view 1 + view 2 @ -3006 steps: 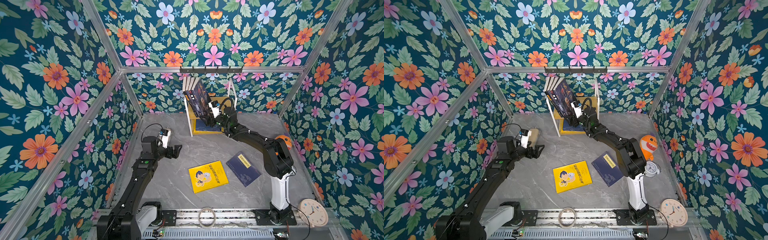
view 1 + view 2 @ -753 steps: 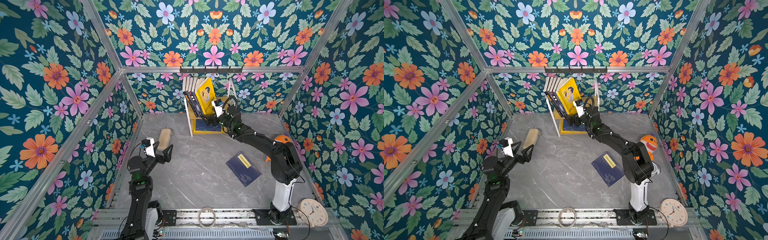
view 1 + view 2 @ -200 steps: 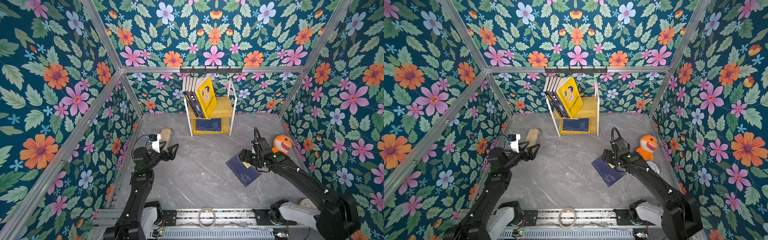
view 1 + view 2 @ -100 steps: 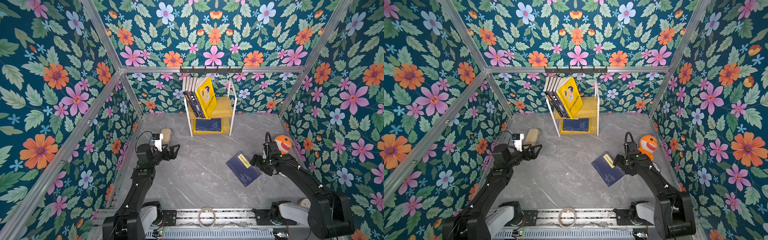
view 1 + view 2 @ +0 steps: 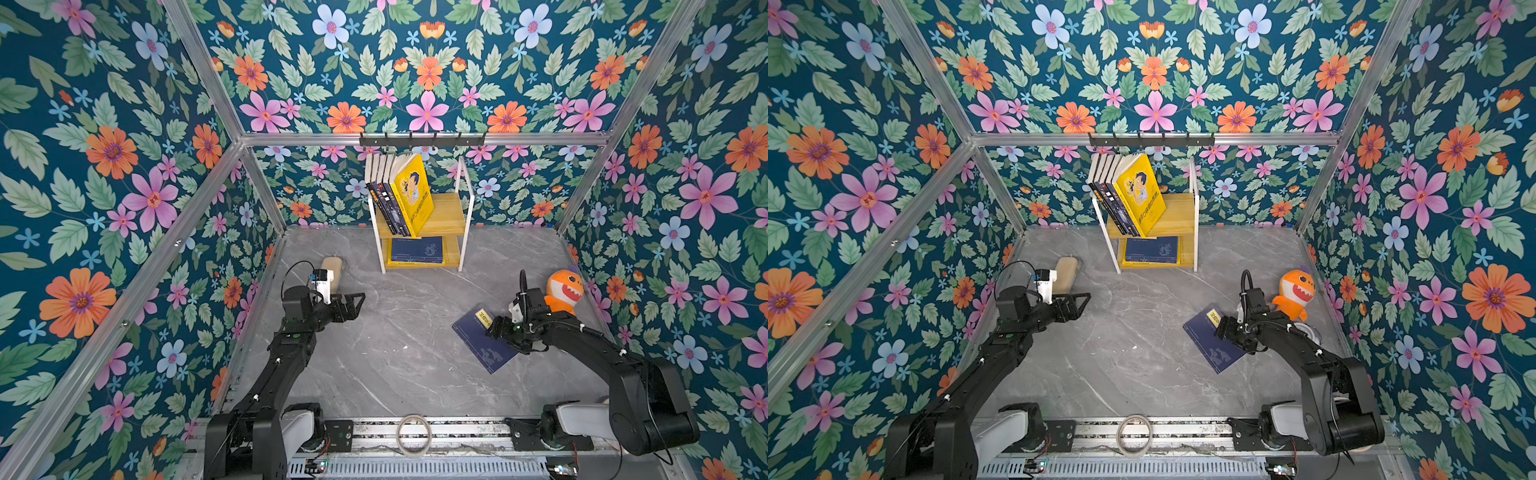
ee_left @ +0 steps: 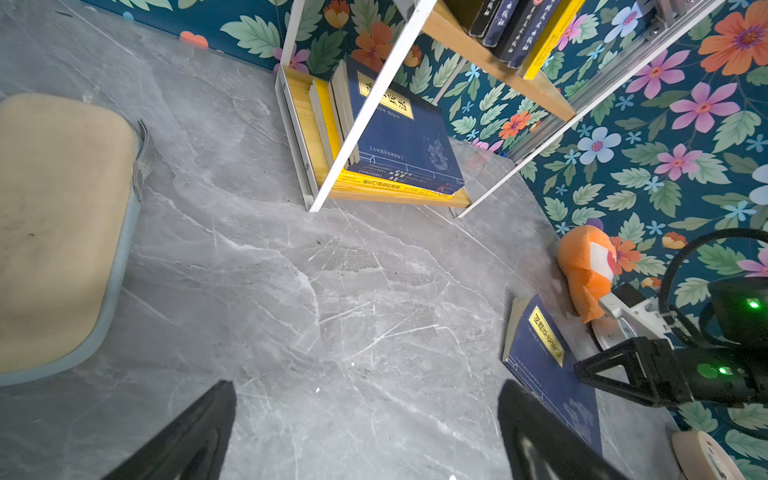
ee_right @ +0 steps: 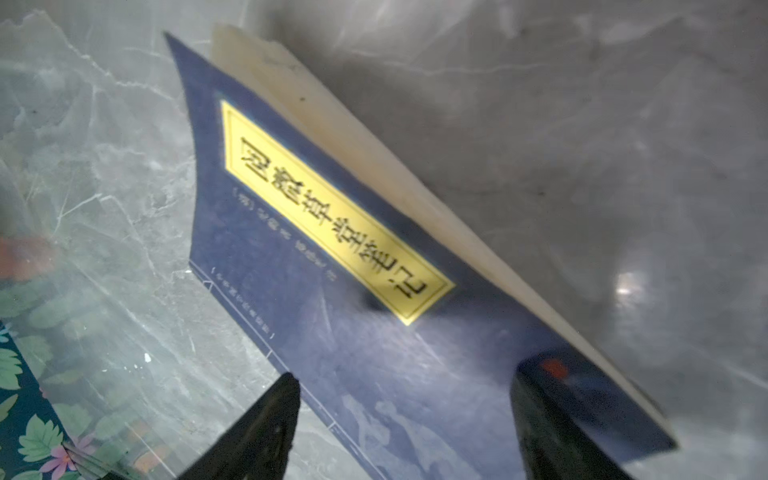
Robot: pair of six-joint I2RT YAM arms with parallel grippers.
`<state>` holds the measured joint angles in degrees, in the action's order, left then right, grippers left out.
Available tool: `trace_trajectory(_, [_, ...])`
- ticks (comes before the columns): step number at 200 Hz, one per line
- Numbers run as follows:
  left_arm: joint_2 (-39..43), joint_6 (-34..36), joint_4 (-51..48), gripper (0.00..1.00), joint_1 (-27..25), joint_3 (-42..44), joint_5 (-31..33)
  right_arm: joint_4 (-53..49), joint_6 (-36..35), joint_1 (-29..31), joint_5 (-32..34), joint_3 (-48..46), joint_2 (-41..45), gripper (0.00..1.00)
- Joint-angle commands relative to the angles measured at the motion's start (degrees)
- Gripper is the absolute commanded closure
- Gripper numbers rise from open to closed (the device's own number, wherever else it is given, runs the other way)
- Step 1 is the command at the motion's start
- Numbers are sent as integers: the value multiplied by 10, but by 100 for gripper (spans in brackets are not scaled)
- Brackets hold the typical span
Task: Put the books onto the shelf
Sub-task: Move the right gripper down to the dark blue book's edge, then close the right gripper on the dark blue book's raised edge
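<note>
**Kid:** Where do the books go?

**Me:** On the shelf (image 5: 446, 214) at the back. A row (image 5: 397, 195) stands leaning on its top board. A pile (image 5: 417, 250) lies flat on the low board.

**Kid:** Are any left?

**Me:** One blue book (image 5: 482, 351). It lies flat on the floor (image 5: 395, 332) on my right. It is well apart from the shelf and near the orange toy (image 5: 565, 286).

**Kid:** Is it hard to pick up?

**Me:** I think it is light and thin. The cover looks soft, so it may bend, and smooth, so it may slip. It lies flat, so there is no room under it. I would take it by the long page edge, not the middle.

**Kid:** What are your hands doing?

**Me:** My right gripper (image 7: 405, 376) is low over the cover. Its jaws are apart and nothing is pinched. That wrist view is blurry, so the tips may be touching the cover, but I cannot be sure. My left gripper (image 5: 358, 302) is off to the left, spread wide and empty.
</note>
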<state>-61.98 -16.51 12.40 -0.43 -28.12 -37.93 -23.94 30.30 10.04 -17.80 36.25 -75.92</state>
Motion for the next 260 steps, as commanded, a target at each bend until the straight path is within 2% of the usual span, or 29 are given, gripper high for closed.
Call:
trace_trajectory(1, [-9,21,10,0,-9,-10,4,20,26,26,-17,0,-19,21])
trace_trajectory(36, [-20,40,-5,0,-20,-23,9,7,65,46,5,20,-47,21])
trace_trajectory(75, [-37,56,-14,0,-38,-38,7,-117,134,45,87,19,22,18])
trace_trajectory(112, [-49,68,-16,0,-54,-46,5,-169,160,17,74,-12,43,17])
trace_trajectory(143, [-58,95,-23,0,-71,-50,10,-133,170,9,67,-39,48,17])
trace_trajectory(192, [-73,107,-42,0,-111,-54,11,-48,117,9,53,-12,12,18])
trace_trajectory(230, [-80,27,18,0,-119,-21,36,-3,83,23,68,38,-40,18])
trace_trajectory(260, [-74,22,21,1,-122,-4,41,41,74,61,73,67,-74,18])
